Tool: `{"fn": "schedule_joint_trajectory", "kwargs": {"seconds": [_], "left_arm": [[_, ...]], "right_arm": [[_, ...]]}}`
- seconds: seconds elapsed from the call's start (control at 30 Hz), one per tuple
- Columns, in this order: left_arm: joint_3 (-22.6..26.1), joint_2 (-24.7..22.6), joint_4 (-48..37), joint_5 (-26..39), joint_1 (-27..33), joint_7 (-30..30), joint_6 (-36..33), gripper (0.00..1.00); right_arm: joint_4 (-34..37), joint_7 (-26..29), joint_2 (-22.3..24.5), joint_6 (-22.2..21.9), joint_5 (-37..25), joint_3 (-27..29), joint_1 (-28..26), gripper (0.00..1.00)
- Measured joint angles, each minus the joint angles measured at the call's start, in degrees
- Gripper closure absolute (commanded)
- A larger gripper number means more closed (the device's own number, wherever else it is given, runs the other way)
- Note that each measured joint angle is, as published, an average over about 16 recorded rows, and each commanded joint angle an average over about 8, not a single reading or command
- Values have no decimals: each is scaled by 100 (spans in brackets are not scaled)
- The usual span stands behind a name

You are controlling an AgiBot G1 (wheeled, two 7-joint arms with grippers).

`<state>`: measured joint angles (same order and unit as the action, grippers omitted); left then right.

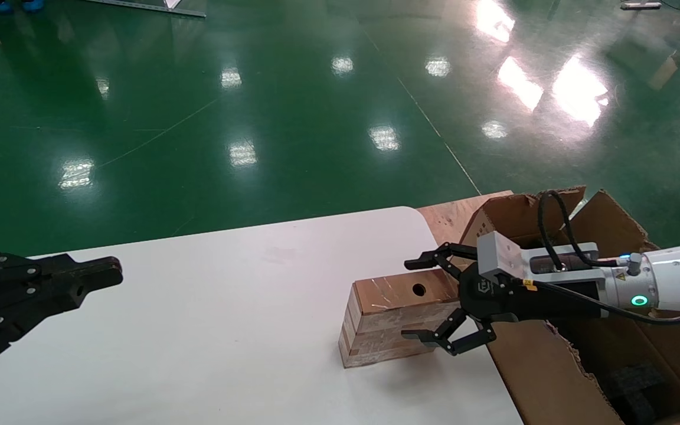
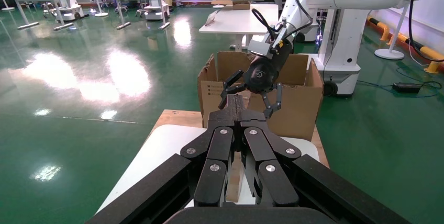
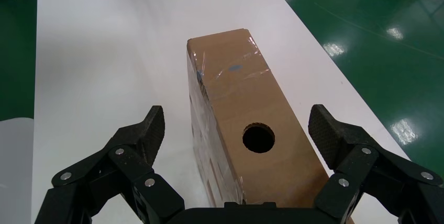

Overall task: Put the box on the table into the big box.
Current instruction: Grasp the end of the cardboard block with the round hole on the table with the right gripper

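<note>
On white table (image 1: 228, 307), box (image 1: 396, 321) w/ right gripper (image 1: 422, 298) jaws released; green floor (image 1: 257, 118).

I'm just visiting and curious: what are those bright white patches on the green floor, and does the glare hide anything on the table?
Head view: ceiling lights mirrored in the glossy floor; the table stays matt, and the box casts a soft shadow. Right wrist view: faint sheen on the box's wrap, the hole clear.

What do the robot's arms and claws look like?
Both claws, left claw and right claw, are black with jointed, riveted fingers. The right arm is white, with a grey block, a looping black cable and a glowing green ring.
</note>
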<state>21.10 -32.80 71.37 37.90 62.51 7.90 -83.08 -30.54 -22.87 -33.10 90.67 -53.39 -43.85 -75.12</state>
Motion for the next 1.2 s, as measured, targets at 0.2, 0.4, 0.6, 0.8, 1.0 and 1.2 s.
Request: {"fn": "schedule_joint_trajectory", "kwargs": {"seconds": [0.2,0.4,0.6,0.8,1.0,1.2], "left_arm": [[0,0,-1,0,0,0,1,70],[0,0,-1,-1,-1,0,1,0],[0,0,-1,-1,-1,0,2,0],[0,0,-1,-1,-1,0,2,0],[0,0,-1,-1,-1,0,2,0],[0,0,-1,-1,-1,0,2,0]], "right_arm": [[61,-49,8,-6,43,-126,-61,0],[90,-72,16,-10,57,-186,-92,0],[93,-73,20,-12,57,-194,-98,4],[87,-70,18,-12,55,-177,-90,76],[82,-68,16,-11,52,-165,-82,100],[79,-65,14,-10,51,-159,-78,100]]}}
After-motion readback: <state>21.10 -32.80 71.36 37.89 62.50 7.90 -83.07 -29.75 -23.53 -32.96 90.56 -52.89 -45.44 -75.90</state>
